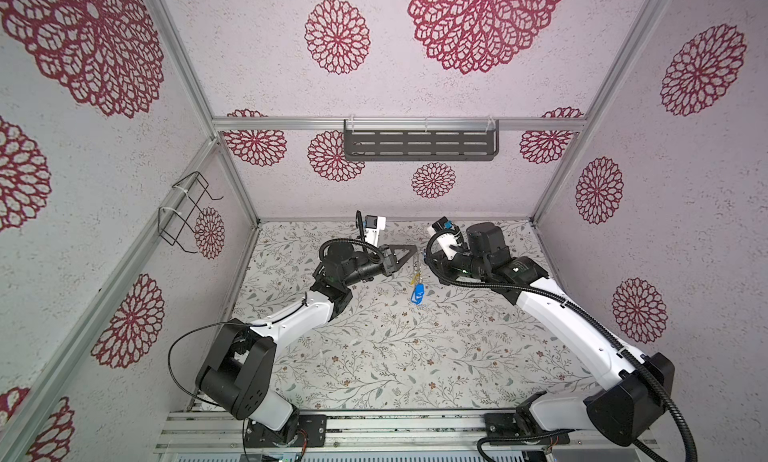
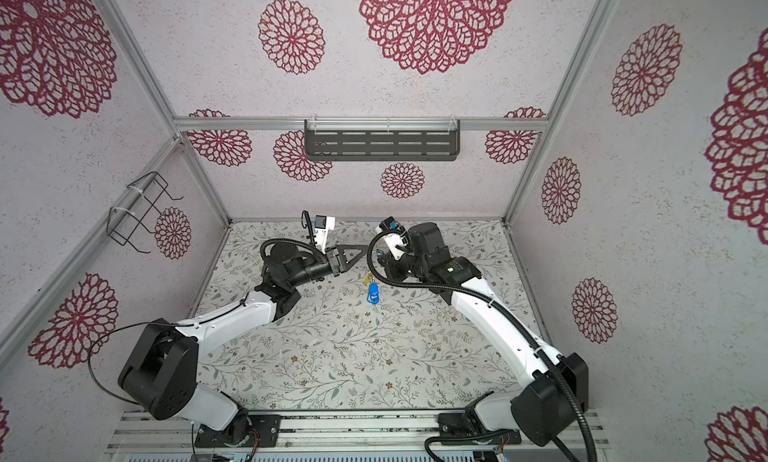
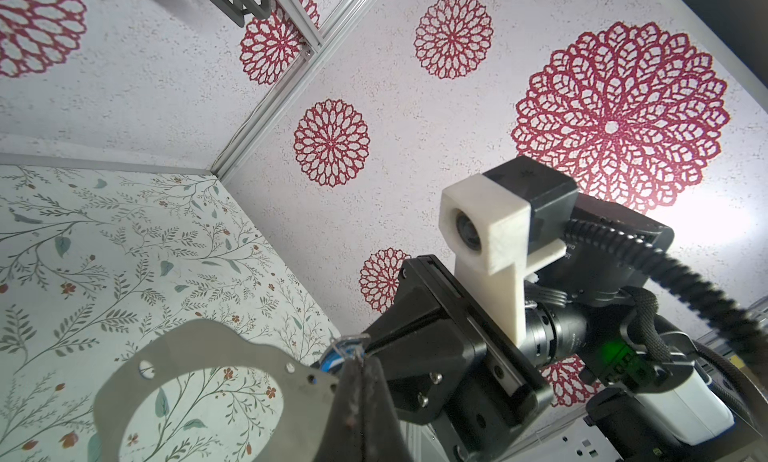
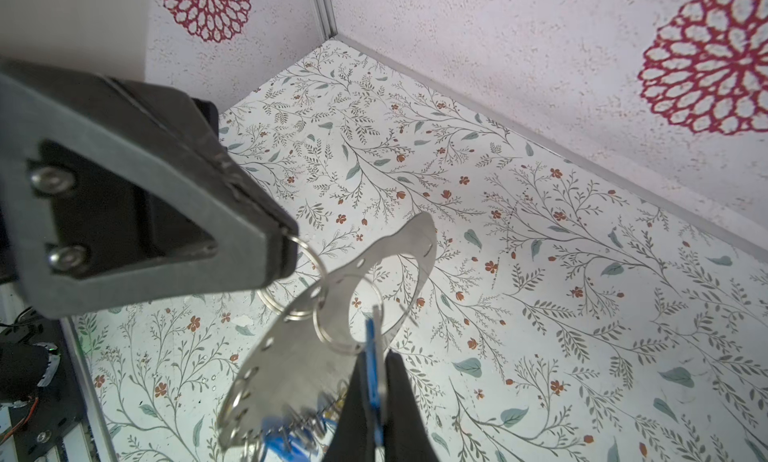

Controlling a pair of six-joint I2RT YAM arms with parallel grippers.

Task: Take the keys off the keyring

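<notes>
The keyring, a flat grey plate with a wide hole, hangs in the air between both grippers, also in the left wrist view. My left gripper is shut on a small split ring threaded through the plate's rim. My right gripper is shut on a blue key tag held edge-on between its dark fingers. More keys with blue tags dangle blurred from the plate's lower rim. In both top views the bundle of keys hangs between the two grippers.
The floral table surface lies below the hanging bundle. A dark slotted shelf is fixed to the back wall, and a black wire rack to the left wall. The two arms' bases stand at the front rail.
</notes>
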